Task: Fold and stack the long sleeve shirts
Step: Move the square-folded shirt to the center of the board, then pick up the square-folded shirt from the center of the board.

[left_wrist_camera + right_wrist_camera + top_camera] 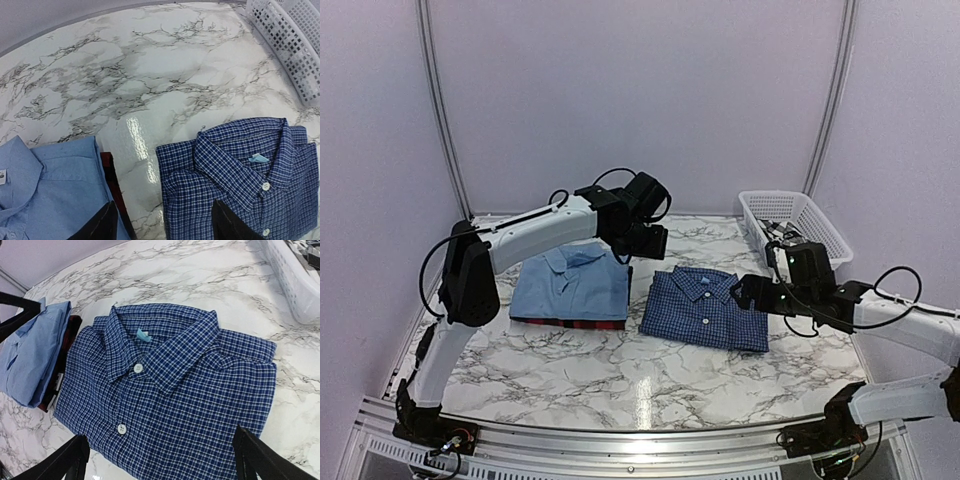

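A folded navy check shirt [705, 307] [245, 175] [165, 390] lies collar-up in the middle of the table. To its left, a folded light blue shirt [570, 285] [45, 195] [30, 355] rests on a dark red shirt [570, 324] [112, 185] [72, 327], of which only an edge shows. My left gripper [645, 240] [165, 227] hangs open above the strip of table between the two piles, holding nothing. My right gripper [750, 292] [162, 460] is open over the navy shirt's right part, its fingers spread wide with nothing in them.
A white lattice basket [795, 222] [290, 40] [295, 285] stands at the back right with some dark-and-white cloth [780, 232] inside. Marble tabletop [620, 380] runs in front of the shirts. Walls close in the back and sides.
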`<move>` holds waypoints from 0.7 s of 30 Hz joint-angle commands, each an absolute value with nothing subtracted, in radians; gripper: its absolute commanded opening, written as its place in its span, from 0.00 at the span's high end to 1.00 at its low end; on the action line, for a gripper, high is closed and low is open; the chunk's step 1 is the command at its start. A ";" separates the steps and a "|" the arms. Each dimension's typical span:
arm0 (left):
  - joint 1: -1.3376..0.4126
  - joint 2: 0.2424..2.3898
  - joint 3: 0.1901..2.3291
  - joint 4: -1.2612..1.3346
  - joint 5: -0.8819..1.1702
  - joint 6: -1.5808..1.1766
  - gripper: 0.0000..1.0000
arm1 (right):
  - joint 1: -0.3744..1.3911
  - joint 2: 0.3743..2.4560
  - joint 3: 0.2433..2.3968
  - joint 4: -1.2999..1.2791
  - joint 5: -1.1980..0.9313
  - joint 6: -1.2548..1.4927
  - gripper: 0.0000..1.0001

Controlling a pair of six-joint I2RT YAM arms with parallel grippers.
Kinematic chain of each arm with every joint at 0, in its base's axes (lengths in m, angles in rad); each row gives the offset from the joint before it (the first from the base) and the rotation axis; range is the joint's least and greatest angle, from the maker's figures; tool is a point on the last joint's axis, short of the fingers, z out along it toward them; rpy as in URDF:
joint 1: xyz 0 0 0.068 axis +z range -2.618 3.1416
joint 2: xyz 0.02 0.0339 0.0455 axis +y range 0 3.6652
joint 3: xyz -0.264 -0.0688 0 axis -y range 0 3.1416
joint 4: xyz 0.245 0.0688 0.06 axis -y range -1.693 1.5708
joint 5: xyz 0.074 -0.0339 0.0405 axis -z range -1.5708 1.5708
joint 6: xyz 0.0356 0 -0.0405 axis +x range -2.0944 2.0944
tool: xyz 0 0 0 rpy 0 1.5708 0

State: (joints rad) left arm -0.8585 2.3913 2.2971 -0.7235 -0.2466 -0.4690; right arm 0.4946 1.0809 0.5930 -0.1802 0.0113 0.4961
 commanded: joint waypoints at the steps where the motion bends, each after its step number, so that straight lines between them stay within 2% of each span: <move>1: -0.861 2.346 2.217 -0.693 -0.084 -0.496 0.35 | 0.427 1.093 0.594 -0.189 0.038 0.500 0.04; 8: -0.854 2.365 2.142 -0.680 0.036 -0.508 0.44 | 0.325 1.142 0.556 -0.145 -0.033 0.511 0.04; 14: -0.850 2.408 2.127 -0.672 0.130 -0.510 0.46 | 0.247 1.177 0.508 -0.094 -0.089 0.514 0.05; 21: -0.851 2.427 2.085 -0.652 0.119 -0.516 0.50 | 0.184 1.248 0.471 -0.013 -0.155 0.508 0.11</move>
State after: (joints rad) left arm -0.8555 2.4031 2.1086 -0.6758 0.1001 -0.5152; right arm 0.2104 1.2129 0.4736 -0.0883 -0.1059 0.5041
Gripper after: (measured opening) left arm 0.512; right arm 0.908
